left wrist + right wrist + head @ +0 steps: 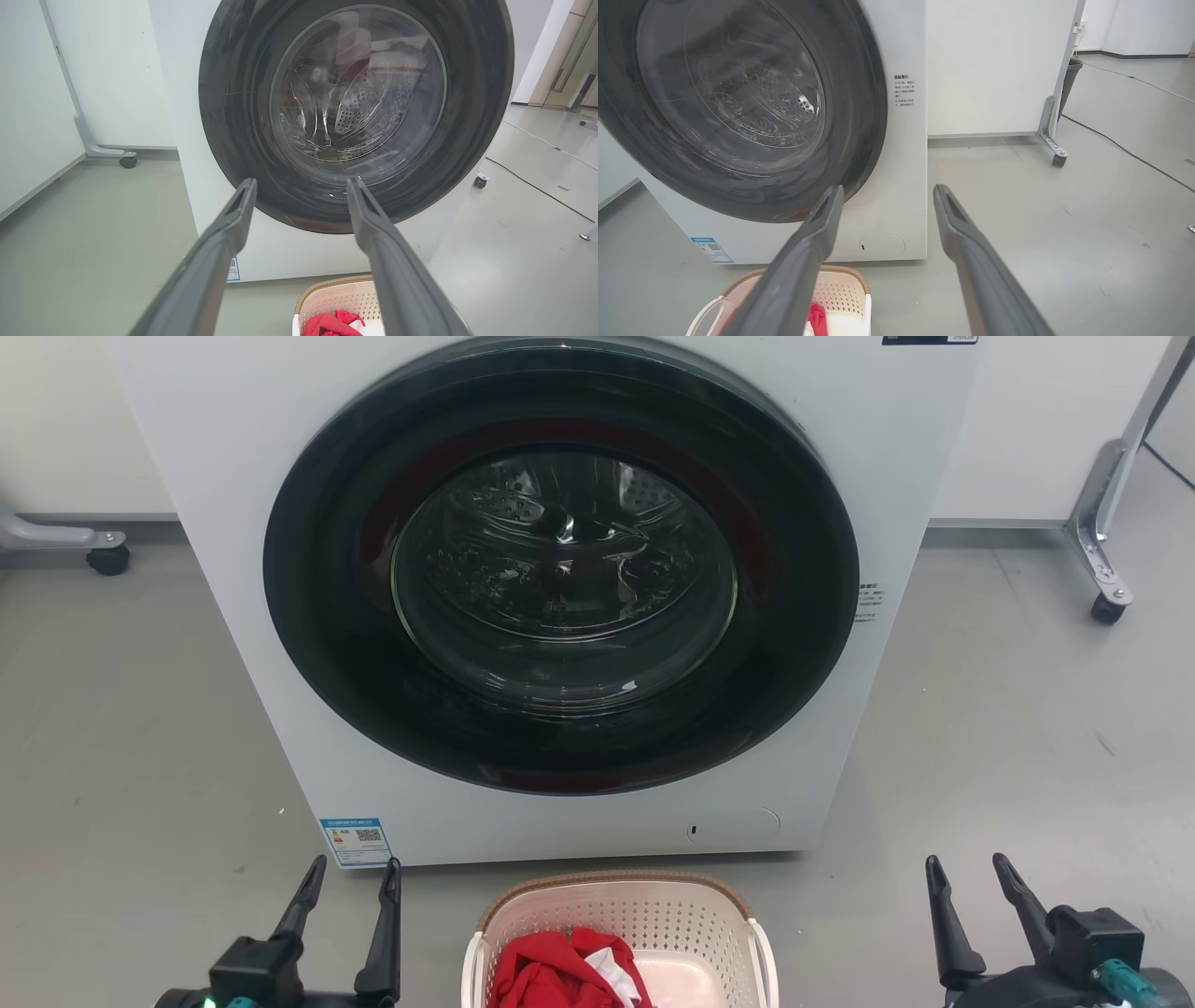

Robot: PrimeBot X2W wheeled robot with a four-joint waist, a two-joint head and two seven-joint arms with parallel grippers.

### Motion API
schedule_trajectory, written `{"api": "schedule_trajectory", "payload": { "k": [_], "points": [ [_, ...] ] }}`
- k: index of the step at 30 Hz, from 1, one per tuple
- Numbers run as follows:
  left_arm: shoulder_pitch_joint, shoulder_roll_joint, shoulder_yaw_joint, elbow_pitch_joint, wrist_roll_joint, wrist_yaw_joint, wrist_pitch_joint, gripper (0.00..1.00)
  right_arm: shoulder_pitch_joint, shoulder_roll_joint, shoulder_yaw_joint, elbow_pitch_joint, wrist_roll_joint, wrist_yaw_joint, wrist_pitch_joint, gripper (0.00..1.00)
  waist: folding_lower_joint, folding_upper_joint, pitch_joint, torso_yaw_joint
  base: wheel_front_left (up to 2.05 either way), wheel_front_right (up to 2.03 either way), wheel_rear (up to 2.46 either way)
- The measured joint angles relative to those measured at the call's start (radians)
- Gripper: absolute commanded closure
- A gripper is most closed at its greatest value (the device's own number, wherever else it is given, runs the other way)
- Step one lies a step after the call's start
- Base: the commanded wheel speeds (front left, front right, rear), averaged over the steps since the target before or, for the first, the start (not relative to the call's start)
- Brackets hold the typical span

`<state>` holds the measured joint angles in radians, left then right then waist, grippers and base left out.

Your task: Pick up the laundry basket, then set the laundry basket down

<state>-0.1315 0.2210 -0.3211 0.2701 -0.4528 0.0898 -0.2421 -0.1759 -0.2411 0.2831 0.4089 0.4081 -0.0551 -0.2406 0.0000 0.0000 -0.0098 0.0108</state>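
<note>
Nearest, the left gripper (356,864) rises at the lower left and the right gripper (966,861) at the lower right, each with its jaws spread and holding nothing, both above the grey floor (140,756). Between them, well apart from either, the basket (616,879) stands on the floor at the near middle, its brown rim toward the washer and a white handle on its left and right sides. Red cloth (546,975) lies heaped in its left part, with a bit of white cloth (611,973) against it. Just beyond the basket stands the washer (224,523), its base near the basket's far rim but apart from it. Its round dark door (317,616) is shut, and the steel drum (560,551) shows through the glass. A blue sticker (355,841) sits at the lower left corner of its front. Farther off, a castor (108,559) of a grey frame rests at the left by the wall, and another castor (1107,609) rests at the right.
</note>
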Motion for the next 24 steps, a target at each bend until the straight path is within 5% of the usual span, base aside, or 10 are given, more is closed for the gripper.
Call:
{"api": "schedule_trajectory", "payload": {
  "k": [24],
  "points": [
    [0.018, -0.005, -0.004, 0.049, 0.024, 0.008, -0.011, 0.0, 0.0, -0.002, -0.005, 0.026, -0.043, -0.007, -0.009, 0.0, 0.0, 0.0, 0.003, -0.002, 0.0, 0.0, 0.0]
  ]
}}
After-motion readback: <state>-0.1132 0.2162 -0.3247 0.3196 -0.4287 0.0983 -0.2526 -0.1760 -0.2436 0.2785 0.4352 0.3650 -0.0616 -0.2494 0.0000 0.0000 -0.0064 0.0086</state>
